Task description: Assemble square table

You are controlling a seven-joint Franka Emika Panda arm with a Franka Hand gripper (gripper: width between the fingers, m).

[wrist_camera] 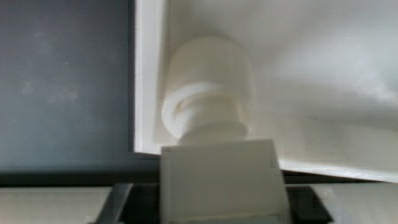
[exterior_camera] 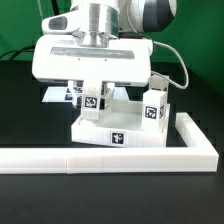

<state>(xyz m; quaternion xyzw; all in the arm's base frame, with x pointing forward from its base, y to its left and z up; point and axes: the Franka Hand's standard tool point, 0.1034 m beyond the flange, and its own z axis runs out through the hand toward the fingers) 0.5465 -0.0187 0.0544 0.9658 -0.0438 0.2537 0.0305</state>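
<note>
since my gripper (exterior_camera: 92, 103) is clamped on a leg (wrist_camera: 217, 95) mid-frame over the square table (exterior_camera: 120, 132), any tilt could cross-thread or jam it.

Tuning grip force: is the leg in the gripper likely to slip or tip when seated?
The leg looks like rigid, smooth plastic, so it may twist in the gripper. Its rounded end could let it wobble on the square table before seating. The seated leg block stands upright.
</note>
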